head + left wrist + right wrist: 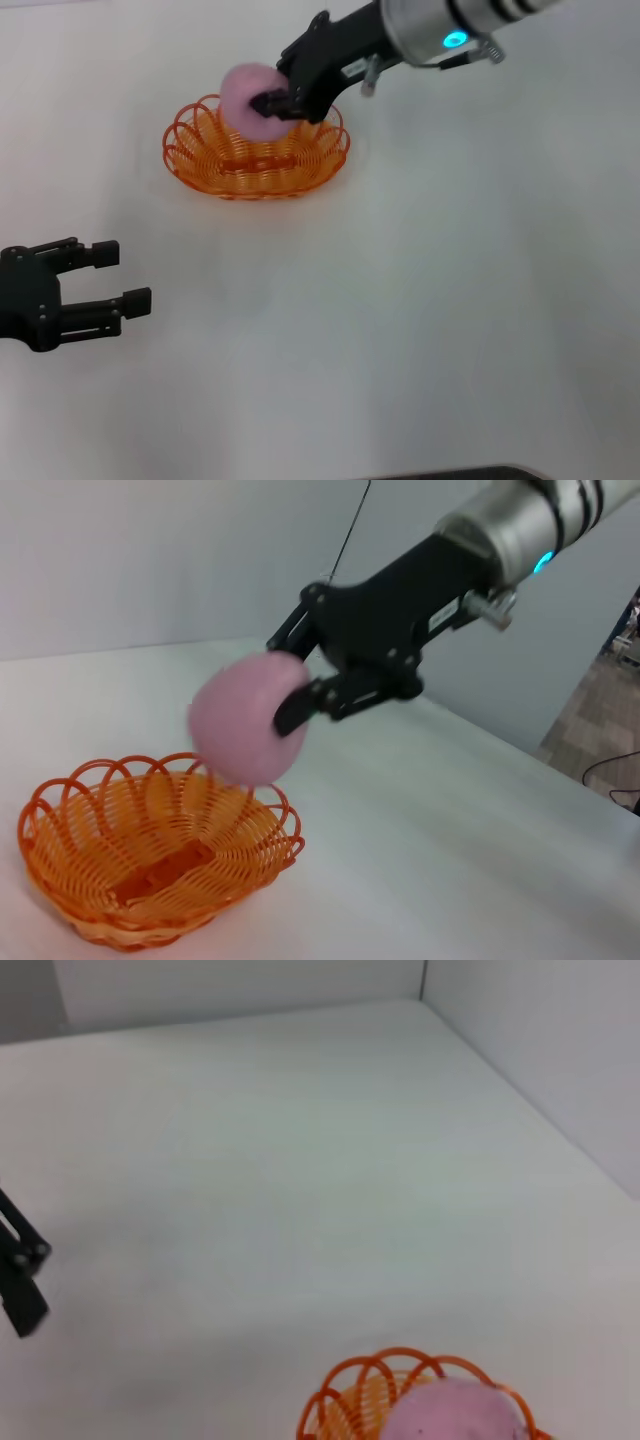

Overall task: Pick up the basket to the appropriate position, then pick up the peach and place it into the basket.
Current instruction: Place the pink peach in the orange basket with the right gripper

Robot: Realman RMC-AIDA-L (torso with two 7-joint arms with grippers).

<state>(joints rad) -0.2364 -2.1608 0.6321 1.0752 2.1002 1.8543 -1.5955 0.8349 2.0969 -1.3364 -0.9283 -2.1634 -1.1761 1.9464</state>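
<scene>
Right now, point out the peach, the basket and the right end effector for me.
peach (pixel 245 730): left wrist view, middle of its pink surface.
basket (pixel 190 150): head view, its scalloped left rim.
right end effector (pixel 277 101): head view, between the fingertips gripping the peach.

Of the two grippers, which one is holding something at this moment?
The right gripper: it is shut on the peach, holding it above the basket. The left gripper is open and holds nothing, near the table's front edge.
</scene>
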